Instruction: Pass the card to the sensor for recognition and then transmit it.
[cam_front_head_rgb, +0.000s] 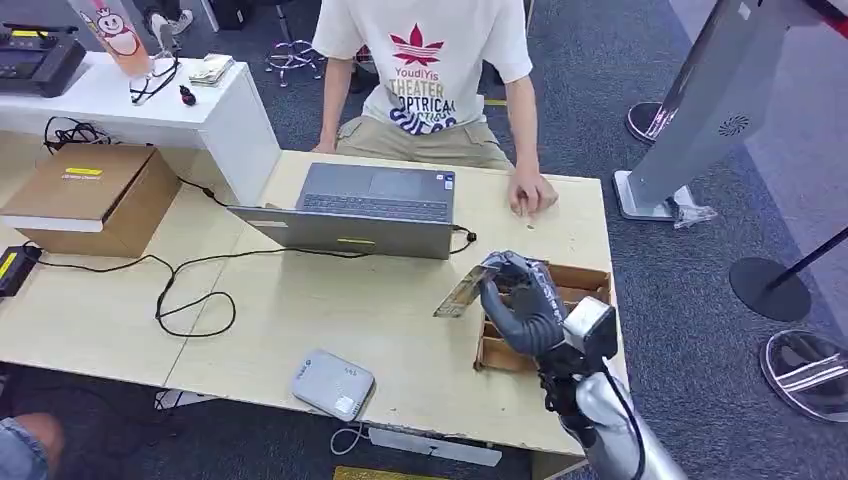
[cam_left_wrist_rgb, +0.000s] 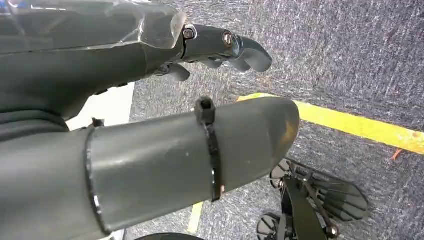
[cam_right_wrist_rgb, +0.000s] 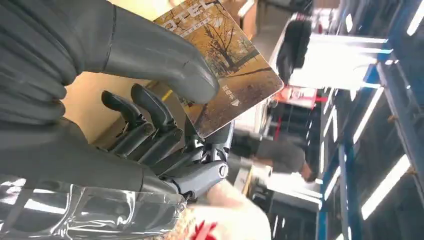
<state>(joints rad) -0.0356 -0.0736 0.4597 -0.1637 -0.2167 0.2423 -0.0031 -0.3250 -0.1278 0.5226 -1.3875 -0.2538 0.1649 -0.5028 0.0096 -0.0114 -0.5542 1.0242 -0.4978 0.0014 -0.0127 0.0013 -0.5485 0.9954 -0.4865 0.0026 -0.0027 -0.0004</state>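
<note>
Pinching card (cam_right_wrist_rgb: 230, 65) — right hand (cam_front_head_rgb: 520, 300) above cardboard box (cam_front_head_rgb: 590, 282) | left hand (cam_left_wrist_rgb: 150, 125) fingers spread, holding nothing

— Card colours? 
— The rectangular plastic card (cam_right_wrist_rgb: 227, 60) carries a golden-brown autumn tree picture with white lettering. 
— Surroundings? 
— Pale wooden table (cam_front_head_rgb: 330, 310); silver-grey laptop (cam_front_head_rgb: 365, 210); light grey rounded sensor box (cam_front_head_rgb: 332, 384); brown cardboard tray (cam_front_head_rgb: 570, 285); dark grey robot right hand (cam_front_head_rgb: 520, 300).
</note>
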